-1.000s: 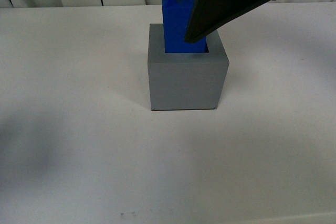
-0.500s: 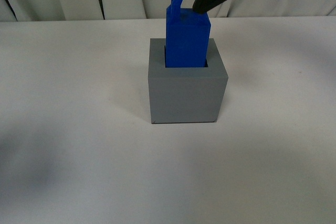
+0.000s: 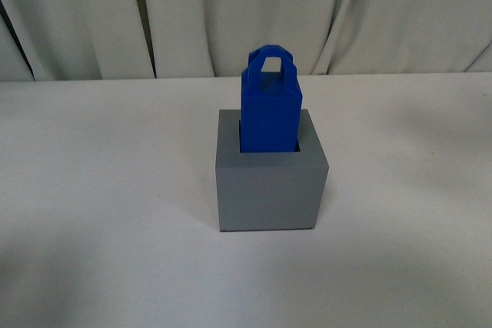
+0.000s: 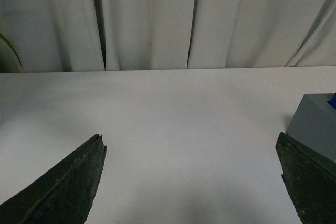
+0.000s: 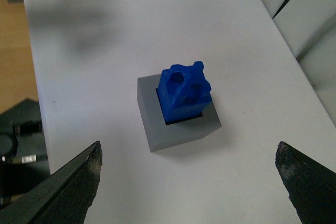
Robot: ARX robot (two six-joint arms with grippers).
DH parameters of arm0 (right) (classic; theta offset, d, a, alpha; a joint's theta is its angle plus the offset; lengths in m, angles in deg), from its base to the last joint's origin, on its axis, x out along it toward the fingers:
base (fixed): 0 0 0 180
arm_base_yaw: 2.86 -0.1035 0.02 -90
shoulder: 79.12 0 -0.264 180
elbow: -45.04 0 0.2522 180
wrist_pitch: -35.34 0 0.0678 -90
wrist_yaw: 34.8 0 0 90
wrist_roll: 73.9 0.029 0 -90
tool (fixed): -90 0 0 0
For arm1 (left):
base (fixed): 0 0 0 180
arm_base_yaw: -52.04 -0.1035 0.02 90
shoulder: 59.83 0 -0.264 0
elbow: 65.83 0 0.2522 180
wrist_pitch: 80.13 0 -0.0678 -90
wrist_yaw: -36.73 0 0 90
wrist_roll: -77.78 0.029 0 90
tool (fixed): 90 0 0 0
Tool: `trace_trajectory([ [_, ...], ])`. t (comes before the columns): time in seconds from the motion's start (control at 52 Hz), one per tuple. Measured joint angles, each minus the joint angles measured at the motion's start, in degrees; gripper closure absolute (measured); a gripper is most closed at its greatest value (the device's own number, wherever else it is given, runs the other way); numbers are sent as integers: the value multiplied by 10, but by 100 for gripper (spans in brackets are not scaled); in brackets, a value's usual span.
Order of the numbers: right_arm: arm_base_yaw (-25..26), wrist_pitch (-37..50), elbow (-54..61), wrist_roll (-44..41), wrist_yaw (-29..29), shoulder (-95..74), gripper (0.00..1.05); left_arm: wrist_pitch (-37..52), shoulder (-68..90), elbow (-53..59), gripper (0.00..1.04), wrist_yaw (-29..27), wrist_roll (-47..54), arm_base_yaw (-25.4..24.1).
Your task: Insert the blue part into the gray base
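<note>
The blue part (image 3: 270, 109) stands upright in the square recess of the gray base (image 3: 270, 193) at the middle of the white table, its looped handle on top. From above, the right wrist view shows the blue part (image 5: 185, 92) seated in the gray base (image 5: 173, 132). My right gripper (image 5: 189, 153) is open, high above the block and clear of it; a dark tip of it shows at the top right of the front view. My left gripper (image 4: 191, 150) is open over bare table, with a corner of the gray base (image 4: 315, 124) beside one finger.
The white table (image 3: 100, 190) stretches around the base. White curtains (image 3: 215, 13) hang behind its far edge. A plant leaf (image 4: 10, 45) shows at one side of the left wrist view. The table edge, wooden floor and dark equipment (image 5: 21, 129) show in the right wrist view.
My right gripper has let go of the blue part and risen up and away to the right. The blue part stays standing in the gray base. The front view has tilted up.
</note>
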Motion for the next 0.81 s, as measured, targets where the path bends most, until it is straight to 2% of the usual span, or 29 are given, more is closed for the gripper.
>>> trace_trajectory([
  [0.115, 50, 89, 119, 55, 83, 71, 7, 0, 0, 0, 6, 0, 0, 0],
  [0.212, 74, 212, 217, 136, 97, 131, 7, 0, 0, 0, 6, 0, 0, 0],
  [0.269, 79, 256, 249, 172, 97, 150, 7, 0, 0, 0, 6, 0, 0, 0],
  [0.5, 81, 272, 262, 222, 100, 158, 7, 0, 0, 0, 6, 0, 0, 0],
  [0.519, 77, 285, 268, 232, 80, 162, 8, 0, 0, 0, 6, 0, 0, 0],
  [0.577, 46, 474, 352, 321, -132, 203, 19, 0, 0, 0, 6, 0, 0, 0],
  [0.596, 44, 504, 367, 337, -148, 209, 21, 0, 0, 0, 6, 0, 0, 0],
  [0.673, 31, 717, 483, 483, -380, 255, 37, 0, 0, 0, 6, -1, 0, 0],
  [0.731, 36, 808, 538, 547, -466, 284, 49, 0, 0, 0, 6, -1, 0, 0],
  [0.808, 62, 846, 593, 586, -450, 317, 67, 0, 0, 0, 6, 0, 0, 0],
])
